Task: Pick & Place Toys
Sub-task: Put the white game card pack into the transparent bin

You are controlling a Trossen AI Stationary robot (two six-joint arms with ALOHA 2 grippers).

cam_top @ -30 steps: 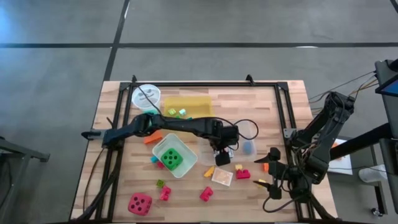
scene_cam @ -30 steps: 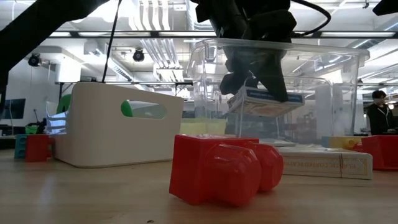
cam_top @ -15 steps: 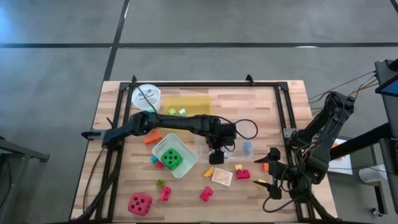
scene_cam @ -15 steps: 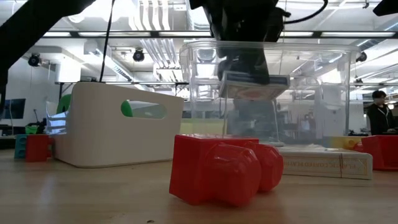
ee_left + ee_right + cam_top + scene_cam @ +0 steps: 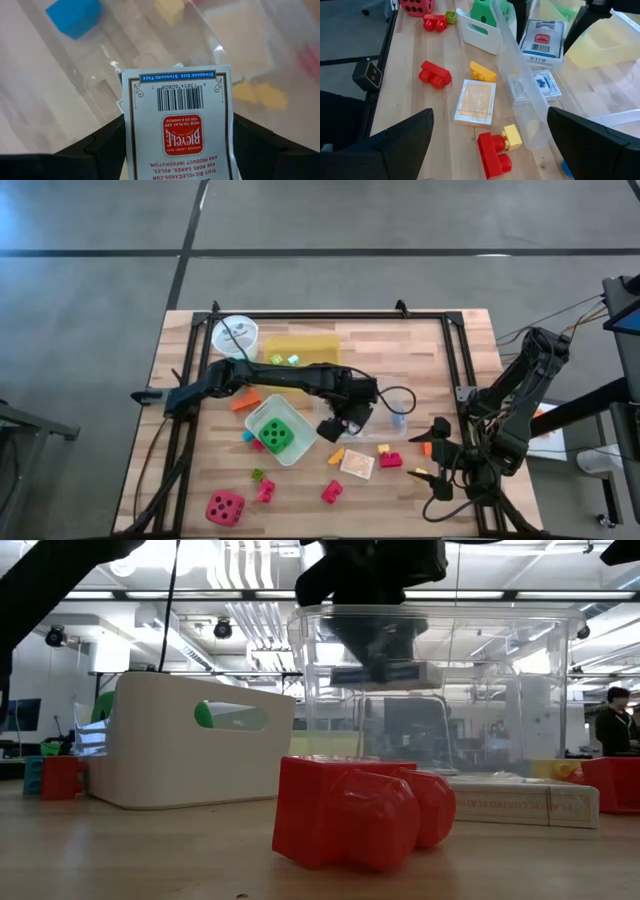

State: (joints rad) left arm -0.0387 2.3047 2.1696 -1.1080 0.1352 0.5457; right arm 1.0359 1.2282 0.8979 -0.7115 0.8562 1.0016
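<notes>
The left gripper [image 5: 340, 423] reaches over the middle of the table and grips a pack of cards [image 5: 178, 125] between its two fingers. The pack is white and blue with a red label and a bar code, and it hangs in the air over the clear plastic box [image 5: 440, 690], not touching the bottom. Another card pack [image 5: 541, 82] with a blue back lies flat inside the clear box. A third pack [image 5: 476, 101], pale orange, lies flat on the wooden table [image 5: 420, 350] just outside the box. Near it sit a yellow block [image 5: 483, 72], a red block [image 5: 434, 74], and a red and yellow block [image 5: 496, 148]. A green die [image 5: 277, 435] with dots sits inside a white bin [image 5: 300, 442]. A red die [image 5: 224, 507] with dots sits near the front corner of the table on the left arm's side. A blue block [image 5: 74, 16] shows through the clear box. The right gripper [image 5: 432, 460] waits at the right edge of the table with its fingers spread wide apart, and it carries nothing.
</notes>
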